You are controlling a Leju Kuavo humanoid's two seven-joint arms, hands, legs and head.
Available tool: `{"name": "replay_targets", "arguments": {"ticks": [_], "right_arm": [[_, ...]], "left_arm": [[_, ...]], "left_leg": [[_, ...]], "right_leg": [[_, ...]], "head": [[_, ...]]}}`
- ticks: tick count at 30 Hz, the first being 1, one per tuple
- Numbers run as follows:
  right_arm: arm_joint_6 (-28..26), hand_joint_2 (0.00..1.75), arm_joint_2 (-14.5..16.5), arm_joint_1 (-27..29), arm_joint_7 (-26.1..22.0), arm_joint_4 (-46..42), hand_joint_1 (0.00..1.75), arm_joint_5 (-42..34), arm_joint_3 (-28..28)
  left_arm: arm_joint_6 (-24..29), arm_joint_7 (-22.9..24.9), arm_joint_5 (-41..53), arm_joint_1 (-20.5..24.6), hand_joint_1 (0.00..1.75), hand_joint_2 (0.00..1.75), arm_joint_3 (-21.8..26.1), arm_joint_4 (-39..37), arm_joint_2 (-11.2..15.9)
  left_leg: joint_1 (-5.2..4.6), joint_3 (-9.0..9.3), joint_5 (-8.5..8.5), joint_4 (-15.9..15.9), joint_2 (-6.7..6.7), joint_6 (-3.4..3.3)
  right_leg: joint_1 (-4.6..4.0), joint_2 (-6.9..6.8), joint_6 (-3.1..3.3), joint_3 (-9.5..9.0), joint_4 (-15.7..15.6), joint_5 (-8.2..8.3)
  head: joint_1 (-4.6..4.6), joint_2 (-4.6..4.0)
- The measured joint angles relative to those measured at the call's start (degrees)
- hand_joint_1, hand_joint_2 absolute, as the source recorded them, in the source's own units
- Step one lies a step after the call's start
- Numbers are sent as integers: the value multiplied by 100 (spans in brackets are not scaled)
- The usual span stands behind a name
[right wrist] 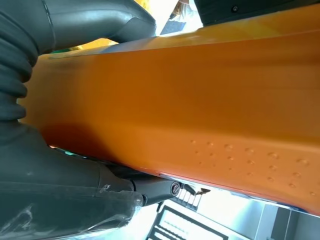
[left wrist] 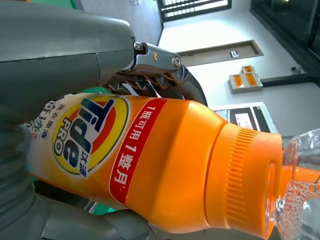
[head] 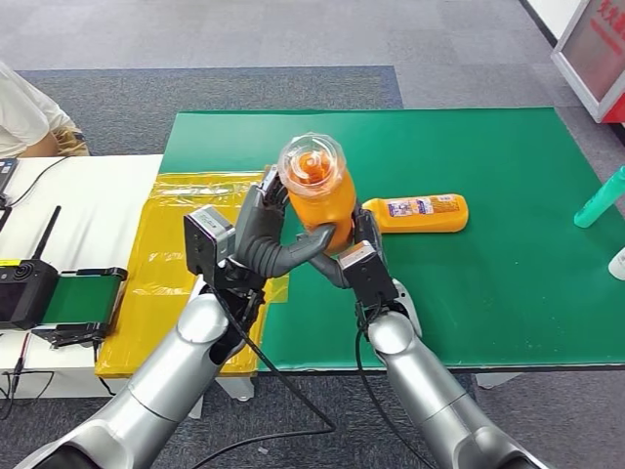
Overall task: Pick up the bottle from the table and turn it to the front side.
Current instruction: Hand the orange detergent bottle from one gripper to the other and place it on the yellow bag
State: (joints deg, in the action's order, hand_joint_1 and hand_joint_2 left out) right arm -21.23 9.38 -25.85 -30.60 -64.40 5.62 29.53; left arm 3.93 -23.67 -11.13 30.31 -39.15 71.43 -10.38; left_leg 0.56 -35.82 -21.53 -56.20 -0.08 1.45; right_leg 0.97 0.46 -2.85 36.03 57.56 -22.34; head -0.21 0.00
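I hold the orange bottle [head: 320,195] upright between both hands, lifted above the green table [head: 516,293]. My left hand [head: 269,234] grips one side, thumb across the front; my right hand [head: 357,249] grips the other. The pickup looks done; I judge the turning is in hand. Next I need one hand to loosen while the other rotates the label forward.
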Motion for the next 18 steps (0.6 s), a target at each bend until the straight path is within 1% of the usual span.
{"name": "replay_targets", "arguments": {"ticks": [3, 4, 7, 9, 10, 12, 14, 18], "right_arm": [[3, 175, 0, 5, 12, -5, 29, -10, 1], [22, 175, 1, 2, 38, -5, 0, -28, 2], [104, 175, 1, -28, 196, 1, 0, -156, 7], [78, 175, 0, -57, 232, 37, 0, -273, -16], [38, 175, 0, -73, 195, 64, 0, -324, -45], [-98, 175, -2, -112, 131, 109, 0, -390, -165], [-259, 175, -11, -150, 188, 121, 0, -403, -349], [-443, 175, -53, -109, 233, 60, 0, -306, -787]], "left_arm": [[0, 2, -9, 0, 175, 175, -3, -1, 0], [0, 6, -18, -2, 175, 175, -4, -1, 1], [54, -17, -35, -22, 175, 175, -4, -1, 3], [312, -146, 146, -37, 175, 175, -7, -1, 15], [591, -249, 393, -40, 175, 175, -10, 1, 27], [1357, -382, 1132, -35, 175, 175, 5, 24, 66], [1965, -300, 1797, -28, 175, 175, 77, 54, 124], [2651, -23, 2953, -34, 175, 175, 289, -20, 253]], "left_leg": [[0, 0, 0, 0, 0, 0], [0, 0, 0, 0, 0, 0], [0, 0, 0, 0, 0, 0], [0, -1, 0, 0, 0, 0], [0, -1, 0, 0, 0, 0], [0, -1, 0, 0, 0, 0], [0, -1, 0, 0, 0, 0], [0, -1, 1, 0, 0, 0]], "right_leg": [[0, 0, 0, 0, 0, 0], [0, 0, 0, 0, 0, 0], [0, 0, 0, 1, 0, 0], [0, 0, 0, 1, 0, 0], [0, 0, 0, 1, 0, 0], [0, 0, 0, 1, 0, 0], [0, 0, 0, 0, 0, 0], [0, 0, 0, 1, 0, 0]], "head": [[1, 0], [1, 0], [1, 0], [1, 0], [1, 0], [1, 0], [1, 0], [1, 0]]}}
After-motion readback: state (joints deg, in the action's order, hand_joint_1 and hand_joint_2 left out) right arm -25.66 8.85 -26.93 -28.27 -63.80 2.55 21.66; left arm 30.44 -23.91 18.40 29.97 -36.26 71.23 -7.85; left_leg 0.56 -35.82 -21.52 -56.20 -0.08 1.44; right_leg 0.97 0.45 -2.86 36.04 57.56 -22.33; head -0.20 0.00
